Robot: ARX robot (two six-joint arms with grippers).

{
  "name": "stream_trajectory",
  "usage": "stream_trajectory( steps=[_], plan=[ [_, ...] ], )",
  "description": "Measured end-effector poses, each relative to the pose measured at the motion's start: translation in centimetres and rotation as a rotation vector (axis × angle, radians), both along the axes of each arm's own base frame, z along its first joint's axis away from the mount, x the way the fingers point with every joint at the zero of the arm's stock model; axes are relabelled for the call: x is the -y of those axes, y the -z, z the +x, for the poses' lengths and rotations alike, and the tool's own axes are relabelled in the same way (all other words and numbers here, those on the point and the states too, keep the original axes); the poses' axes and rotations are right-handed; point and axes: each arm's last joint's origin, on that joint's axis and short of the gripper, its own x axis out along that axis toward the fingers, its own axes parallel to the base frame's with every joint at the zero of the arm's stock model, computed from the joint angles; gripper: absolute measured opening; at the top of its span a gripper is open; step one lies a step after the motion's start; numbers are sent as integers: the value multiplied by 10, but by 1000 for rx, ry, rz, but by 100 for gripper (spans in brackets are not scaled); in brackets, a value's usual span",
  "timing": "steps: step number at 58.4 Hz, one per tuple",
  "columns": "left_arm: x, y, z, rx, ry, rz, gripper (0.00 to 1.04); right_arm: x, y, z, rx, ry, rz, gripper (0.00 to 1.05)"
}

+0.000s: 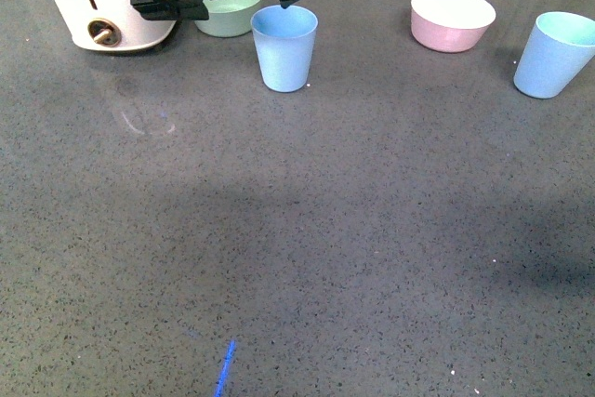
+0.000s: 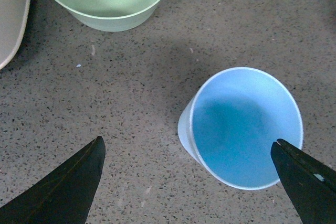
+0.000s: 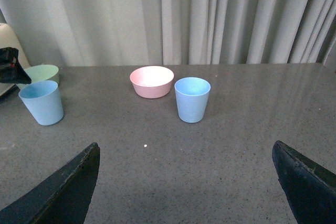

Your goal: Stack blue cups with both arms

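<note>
Blue mark [image 1: 226,369] | left hand [image 2: 187,141] wide, finger [image 2: 302,182] perhaps touching blue cup [image 2: 244,127] rim | right hand [image 3: 185,145] wide

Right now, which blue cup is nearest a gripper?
The cup by the green bowl; the left gripper hangs over it. The other cup stands unattended.

Speckled grey countertop [image 1: 297,230], smooth with a slight sheen; matt plastic blue cup [image 1: 284,48] beside matt green bowl [image 1: 234,8]; glossy white toaster [image 1: 70,6].
</note>
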Motion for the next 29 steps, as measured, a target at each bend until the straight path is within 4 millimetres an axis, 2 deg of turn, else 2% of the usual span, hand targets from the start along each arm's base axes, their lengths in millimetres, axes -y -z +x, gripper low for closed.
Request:
stream_trajectory(
  steps=[7, 24, 27, 29],
  plan=[
    [2, 4, 10, -19, -18, 18, 96, 0, 0, 0, 0, 0, 0, 96],
    [5, 21, 19, -60, -37, 38, 96, 0, 0, 0, 0, 0, 0, 96],
    [6, 23, 20, -65, -40, 43, 92, 0, 0, 0, 0, 0, 0, 96],
    [6, 26, 21, -73, -46, 46, 85, 0, 0, 0, 0, 0, 0, 96]
  ],
)
